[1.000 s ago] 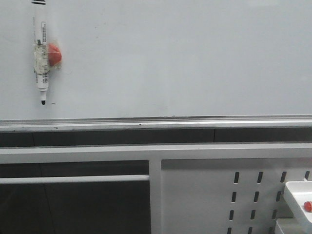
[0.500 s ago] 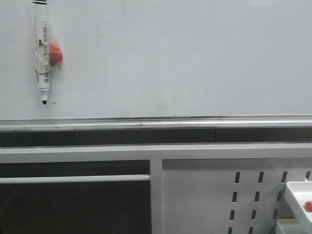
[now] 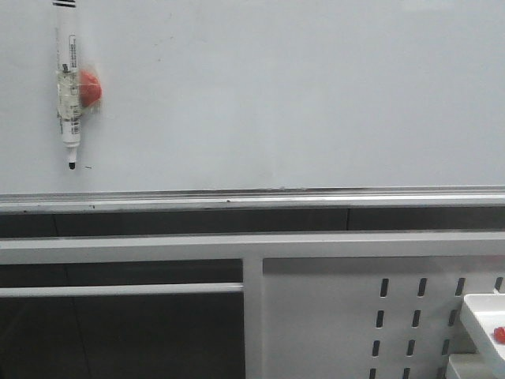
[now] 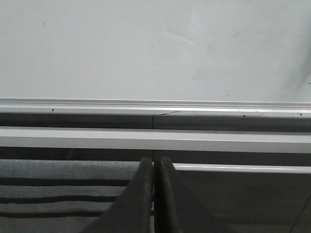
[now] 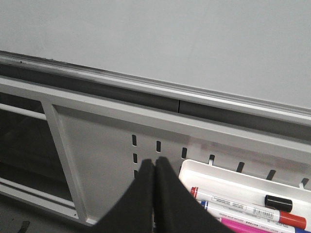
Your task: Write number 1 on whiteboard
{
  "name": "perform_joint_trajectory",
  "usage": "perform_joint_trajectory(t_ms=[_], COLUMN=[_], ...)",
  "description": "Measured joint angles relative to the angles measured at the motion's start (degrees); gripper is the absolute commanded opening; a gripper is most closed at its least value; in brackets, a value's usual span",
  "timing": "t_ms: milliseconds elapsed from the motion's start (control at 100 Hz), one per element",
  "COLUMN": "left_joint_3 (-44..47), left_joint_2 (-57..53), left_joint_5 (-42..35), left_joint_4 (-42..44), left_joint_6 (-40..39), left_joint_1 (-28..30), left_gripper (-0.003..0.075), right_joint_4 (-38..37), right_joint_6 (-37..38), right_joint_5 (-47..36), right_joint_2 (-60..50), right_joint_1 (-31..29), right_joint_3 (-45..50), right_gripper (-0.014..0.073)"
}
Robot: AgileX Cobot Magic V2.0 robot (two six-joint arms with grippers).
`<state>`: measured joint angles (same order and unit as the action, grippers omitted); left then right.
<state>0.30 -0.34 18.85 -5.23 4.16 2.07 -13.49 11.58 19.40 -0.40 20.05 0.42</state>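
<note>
The whiteboard (image 3: 300,95) fills the upper part of the front view, with its silver edge strip (image 3: 252,197) below. No number 1 stroke shows on it. A white marker (image 3: 69,95) hangs tip down at the board's upper left, held by a red magnet (image 3: 90,87). My left gripper (image 4: 154,162) is shut and empty, low in front of the frame below the board (image 4: 121,48). My right gripper (image 5: 154,162) is shut and empty, in front of the perforated panel (image 5: 97,145), beside a white tray (image 5: 228,174). Neither gripper shows in the front view.
The tray holds several markers (image 5: 243,206), among them red-, blue- and pink-marked ones. Its corner shows at the lower right of the front view (image 3: 483,312). A white metal frame bar (image 3: 252,246) runs under the board. A tiny dark speck (image 3: 87,167) lies near the hanging marker's tip.
The front view has hardly shifted, so the tray corner sits in about the same place. Nothing on the board has changed.
</note>
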Motion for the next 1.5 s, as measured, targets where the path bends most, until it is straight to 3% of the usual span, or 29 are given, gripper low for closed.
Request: perform_joint_trajectory(t_ms=[180, 330, 420, 590, 760, 880, 950, 1040, 1140, 1280, 1500], left_joint_3=[0.0, 0.0, 0.0, 0.0, 0.0, -1.27, -4.53, -10.46, -16.09, -21.56, -22.61], left_joint_2=[0.0, 0.0, 0.0, 0.0, 0.0, 0.0, 0.0, 1.36, 6.1, 15.77, 24.52], left_joint_5=[0.0, -0.61, -3.07, -6.59, -8.74, -6.46, -3.18, -0.03, 4.29, 9.6, 9.08], left_joint_4=[0.0, -3.45, -15.52, -38.14, -49.01, -50.04, -50.04, -50.04, -49.36, -42.21, -30.14], left_joint_6=[0.0, 0.0, 0.0, 0.0, 0.1, 7.17, 15.52, 25.98, 33.36, 37.14, 40.06], left_joint_1=[0.0, 0.0, 0.0, 0.0, 0.0, 0.0, 0.0, 0.0, 0.0, 0.0, -5.7], left_gripper=[-0.002, -0.002, -0.002, -0.002, -0.0014, 0.0099, 0.0225, 0.0313, 0.0313, 0.0313, 0.0314], right_joint_4=[-3.54, 8.66, 13.49, 18.73, 23.4, 23.28, 21.31, 16.72, 11.56, 7.83, 7.25], right_joint_6=[0.11, 0.11, 0.23, 0.23, 0.26, 0.26, 0.26, 0.26, 0.26, 0.26, 0.15], right_joint_5=[-4.86, -20.4, -25.3, -26.22, -25.56, -17.98, -12.49, -7.26, -3.68, -2.28, -2.17], right_joint_2=[0.0, 0.0, 0.0, 0.0, 0.0, 0.0, 0.18, 2.74, 7.42, 14.07, 20.38], right_joint_1=[0.0, 0.0, 0.0, 0.0, 0.0, 0.0, 0.0, 0.0, 0.0, 0.0, 0.0], right_joint_3=[0.0, 0.0, 0.0, 0.0, -0.11, -4.05, -8.23, -13.86, -18.61, -21.68, -22.4], right_gripper=[-0.0063, -0.0063, -0.0063, -0.0063, -0.0041, 0.005, 0.0136, 0.0261, 0.0324, 0.0329, 0.0329])
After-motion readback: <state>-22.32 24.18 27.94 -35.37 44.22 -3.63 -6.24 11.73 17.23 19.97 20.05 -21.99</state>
